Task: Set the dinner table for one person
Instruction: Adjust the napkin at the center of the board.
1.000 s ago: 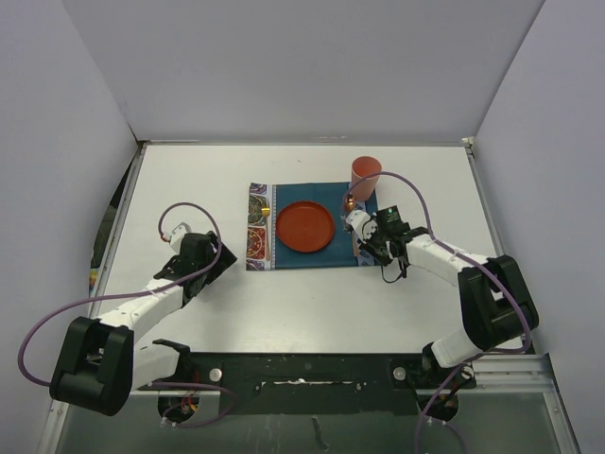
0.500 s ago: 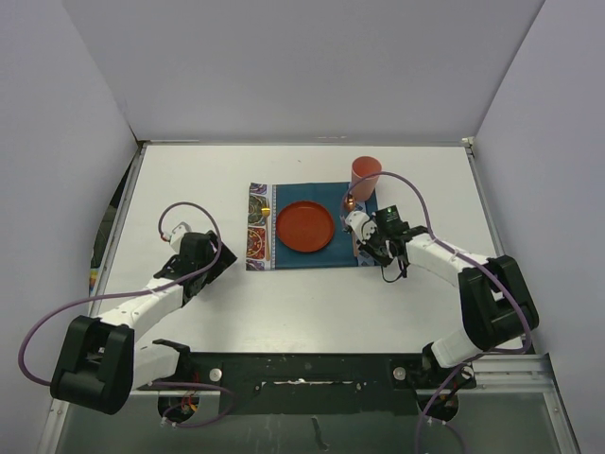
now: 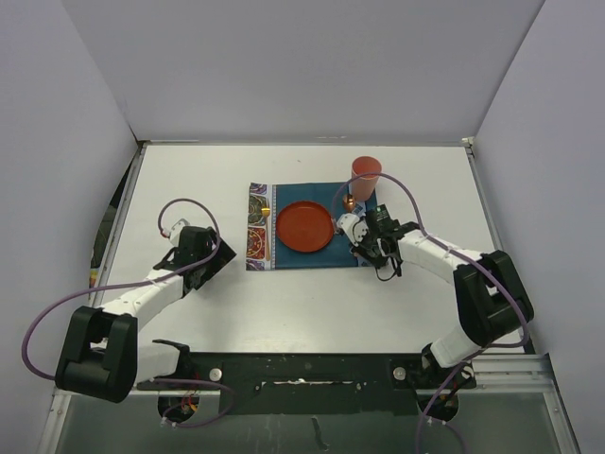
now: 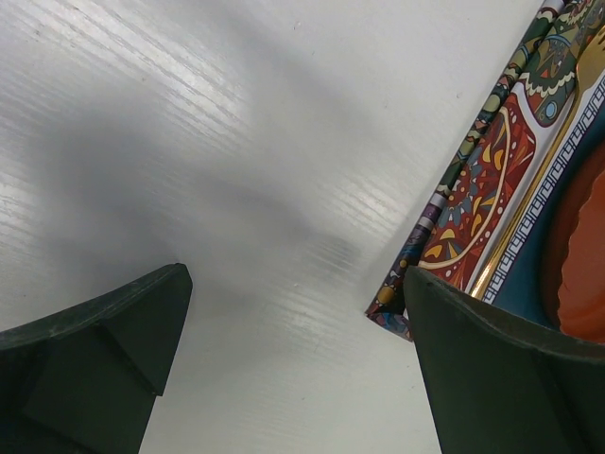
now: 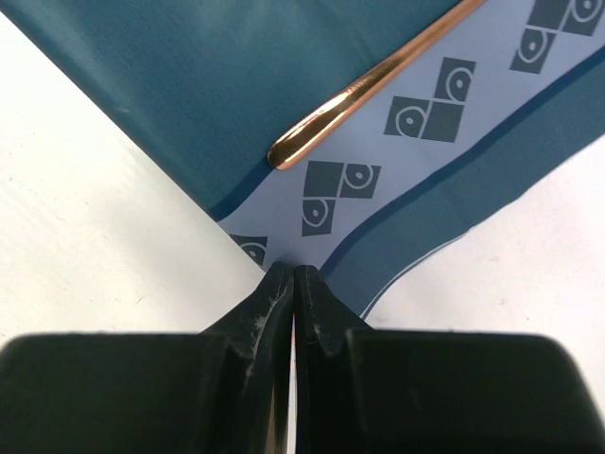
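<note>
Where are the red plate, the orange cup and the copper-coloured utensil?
red plate [image 3: 304, 228], top view, centre of its dish.
orange cup [image 3: 365, 180], top view, its side wall below the rim.
copper-coloured utensil [image 5: 312, 130], right wrist view, rounded end of its handle.

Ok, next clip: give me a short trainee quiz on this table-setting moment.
1. True or false: the right claw is shut.
2. What sits in the middle of the teal placemat? A) red plate B) white bowl C) folded napkin
3. Which claw hangs open over bare dinner table, just left of the placemat?
Key: 1 true; 2 A; 3 the left claw.
</note>
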### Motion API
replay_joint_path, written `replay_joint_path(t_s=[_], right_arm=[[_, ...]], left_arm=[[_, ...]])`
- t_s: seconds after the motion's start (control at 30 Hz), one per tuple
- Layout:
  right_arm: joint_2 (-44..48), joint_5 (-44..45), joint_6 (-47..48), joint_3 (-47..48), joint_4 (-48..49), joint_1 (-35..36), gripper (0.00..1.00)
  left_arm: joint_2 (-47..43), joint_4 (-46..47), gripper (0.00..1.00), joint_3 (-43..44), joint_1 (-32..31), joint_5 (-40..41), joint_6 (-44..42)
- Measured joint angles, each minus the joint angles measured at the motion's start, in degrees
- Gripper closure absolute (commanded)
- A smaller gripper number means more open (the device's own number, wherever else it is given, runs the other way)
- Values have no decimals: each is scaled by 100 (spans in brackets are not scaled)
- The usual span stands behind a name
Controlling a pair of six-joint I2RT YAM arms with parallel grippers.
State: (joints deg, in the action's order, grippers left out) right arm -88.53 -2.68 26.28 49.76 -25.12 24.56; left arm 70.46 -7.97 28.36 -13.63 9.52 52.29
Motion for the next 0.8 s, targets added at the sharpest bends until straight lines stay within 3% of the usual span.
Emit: replay_joint_path(t_s=[0.8], right_arm=[[-715,129,-164,564,-514,332,100]], left_arm=[[164,-173,2,186,221,-422,-149]])
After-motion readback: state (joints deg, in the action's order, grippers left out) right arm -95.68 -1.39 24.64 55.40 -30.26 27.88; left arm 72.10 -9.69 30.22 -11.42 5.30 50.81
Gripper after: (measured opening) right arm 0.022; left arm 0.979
